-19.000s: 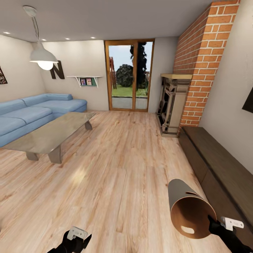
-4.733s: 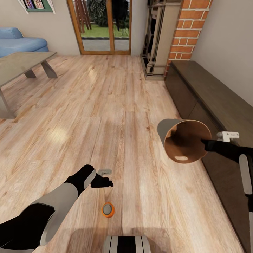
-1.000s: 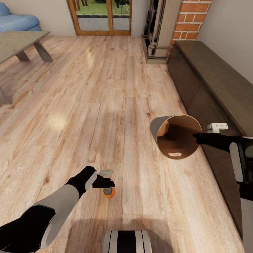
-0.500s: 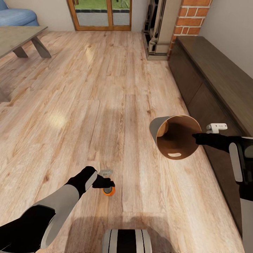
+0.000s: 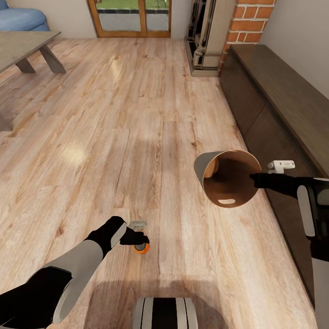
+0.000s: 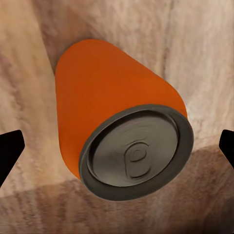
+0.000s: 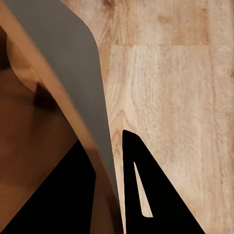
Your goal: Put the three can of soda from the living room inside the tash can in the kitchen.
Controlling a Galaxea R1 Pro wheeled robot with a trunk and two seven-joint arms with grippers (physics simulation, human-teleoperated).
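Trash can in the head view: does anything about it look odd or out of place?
Yes. The trash can hangs tipped on its side above the wood floor, mouth toward the camera, the right claw pinching its rim.

The grey-and-black left arm reaches in from the lower left of the head view, its black left gripper (image 5: 138, 239) pointed down. In the left wrist view its two black fingertips (image 6: 10, 152) stand wide apart at the frame's edges. The right arm enters from the right edge, roughly level. The black right gripper (image 5: 254, 178) seems clamped, one finger (image 7: 146, 195) outside and one inside a thin wall.
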